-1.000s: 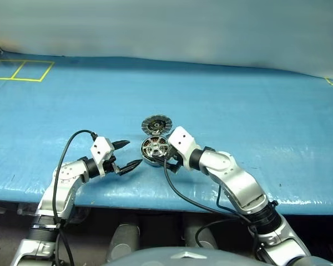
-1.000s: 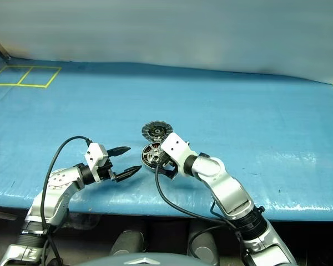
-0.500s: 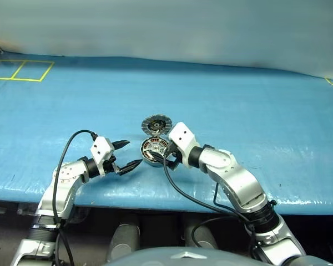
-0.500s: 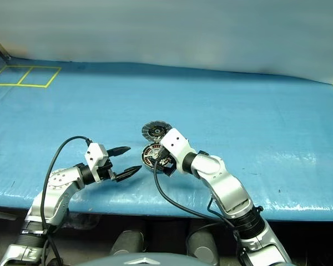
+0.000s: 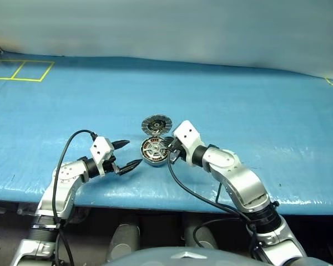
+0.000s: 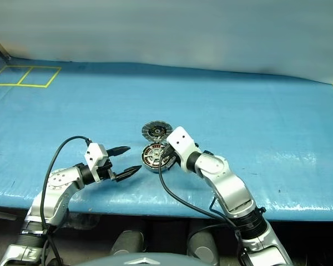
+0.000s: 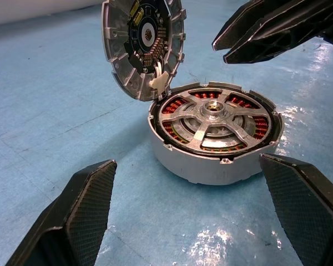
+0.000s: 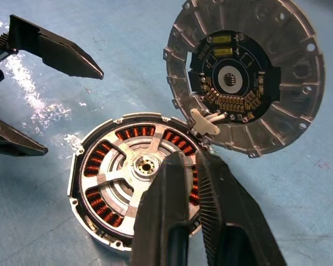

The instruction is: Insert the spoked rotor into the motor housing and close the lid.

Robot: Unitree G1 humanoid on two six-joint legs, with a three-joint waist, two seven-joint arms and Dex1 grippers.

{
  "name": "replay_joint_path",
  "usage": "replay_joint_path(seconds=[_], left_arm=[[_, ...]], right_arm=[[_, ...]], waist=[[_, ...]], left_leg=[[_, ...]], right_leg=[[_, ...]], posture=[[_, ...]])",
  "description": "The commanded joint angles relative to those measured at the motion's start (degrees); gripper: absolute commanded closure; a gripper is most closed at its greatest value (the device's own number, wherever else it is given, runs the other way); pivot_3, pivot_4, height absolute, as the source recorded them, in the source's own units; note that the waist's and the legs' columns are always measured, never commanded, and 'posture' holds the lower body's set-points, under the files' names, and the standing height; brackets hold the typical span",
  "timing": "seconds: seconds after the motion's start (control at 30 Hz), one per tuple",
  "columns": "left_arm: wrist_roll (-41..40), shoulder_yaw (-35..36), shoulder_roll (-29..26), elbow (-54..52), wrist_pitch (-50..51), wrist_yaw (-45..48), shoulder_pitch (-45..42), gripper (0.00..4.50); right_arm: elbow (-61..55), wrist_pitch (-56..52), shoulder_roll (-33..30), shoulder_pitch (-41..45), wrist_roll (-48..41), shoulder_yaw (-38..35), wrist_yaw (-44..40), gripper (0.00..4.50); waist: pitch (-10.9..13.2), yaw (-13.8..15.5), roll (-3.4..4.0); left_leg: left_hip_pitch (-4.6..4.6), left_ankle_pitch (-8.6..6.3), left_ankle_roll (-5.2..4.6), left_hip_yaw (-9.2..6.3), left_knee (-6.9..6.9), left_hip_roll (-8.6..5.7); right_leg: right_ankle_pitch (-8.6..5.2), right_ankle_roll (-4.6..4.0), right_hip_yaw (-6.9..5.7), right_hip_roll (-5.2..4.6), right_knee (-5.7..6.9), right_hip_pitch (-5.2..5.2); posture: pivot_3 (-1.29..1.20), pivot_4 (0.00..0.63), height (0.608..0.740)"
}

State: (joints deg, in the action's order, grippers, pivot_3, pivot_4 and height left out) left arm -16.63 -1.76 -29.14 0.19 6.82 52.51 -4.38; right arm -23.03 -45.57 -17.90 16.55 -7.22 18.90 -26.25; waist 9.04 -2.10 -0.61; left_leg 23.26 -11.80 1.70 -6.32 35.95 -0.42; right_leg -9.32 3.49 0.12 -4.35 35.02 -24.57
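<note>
The motor housing point(image 5: 154, 151) sits on the blue table near its front edge. The spoked rotor point(image 7: 213, 123) lies flat inside it, silver spokes over the copper windings. The lid point(image 5: 156, 124) stands open, tilted back from its hinge on the housing's far edge, with its dark centre showing. My right gripper point(image 8: 190, 158) is shut and holds nothing; it hovers just over the housing's right rim. My left gripper point(image 5: 134, 153) stands open on the housing's left, a short gap away, with its fingers point(image 7: 83, 205) pointing toward the housing.
Blue sheeting covers the table point(image 5: 255, 111). Yellow tape squares point(image 5: 21, 70) mark its far left corner. The front edge point(image 5: 155, 197) runs close below both grippers. A black cable point(image 5: 188, 194) hangs from my right wrist.
My right gripper's fingers have closed from open to shut, with nothing in them, and now leave more of the housing's right side in view. The left arm, housing and lid have stayed put.
</note>
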Motion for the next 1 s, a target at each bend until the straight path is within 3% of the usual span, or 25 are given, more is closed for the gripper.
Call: replay_joint_path(seconds=[0.03,0.3,0.43,0.77,1.0], left_arm=[[-0.3,0.8,0.0,-0.7,-1.4,-0.1,0.0,0.0],[-0.3,0.6,0.3,-0.4,-1.6,-0.3,-0.1,0.0],[-0.4,0.5,0.5,-0.3,-1.6,-0.2,-0.1,0.0],[-0.9,0.8,0.6,0.0,-1.8,0.6,-0.7,0.0],[-1.5,2.2,0.0,-1.4,-1.8,0.1,1.5,0.0]], right_arm=[[-1.6,-0.8,-0.2,0.3,0.2,-1.6,1.1,4.47],[2.9,-3.1,0.7,2.6,4.5,-9.0,10.6,4.47],[6.1,-1.7,-0.2,5.7,5.6,-10.3,11.0,4.47],[22.6,8.5,5.6,19.3,-5.1,-14.4,-1.2,4.47],[25.4,8.1,8.8,24.4,-7.2,-10.9,-6.0,4.47]], waist=[[0.0,0.0,0.0],[0.0,0.0,0.01],[0.0,-0.1,0.01],[0.0,-0.7,0.07],[0.1,-1.0,0.1]], left_leg=[[0.0,0.0,0.0,0.0,0.0,0.0],[0.0,0.0,0.0,0.01,0.0,0.0],[0.0,0.0,0.0,0.02,0.0,0.0],[-0.05,0.01,-0.01,0.03,-0.07,0.0],[-0.08,0.01,-0.01,0.02,-0.14,0.0]], right_leg=[[0.0,0.0,0.0,0.0,0.0,0.0],[0.0,0.0,0.0,0.0,0.0,0.0],[0.0,0.0,0.01,0.0,0.0,-0.01],[0.01,0.0,0.02,0.02,0.01,0.03],[0.02,-0.02,0.03,0.03,0.02,0.02]], posture=[[0.0,0.15,0.74],[0.0,0.15,0.74],[0.0,0.15,0.74],[0.0,0.15,0.74],[0.0,0.15,0.74]])
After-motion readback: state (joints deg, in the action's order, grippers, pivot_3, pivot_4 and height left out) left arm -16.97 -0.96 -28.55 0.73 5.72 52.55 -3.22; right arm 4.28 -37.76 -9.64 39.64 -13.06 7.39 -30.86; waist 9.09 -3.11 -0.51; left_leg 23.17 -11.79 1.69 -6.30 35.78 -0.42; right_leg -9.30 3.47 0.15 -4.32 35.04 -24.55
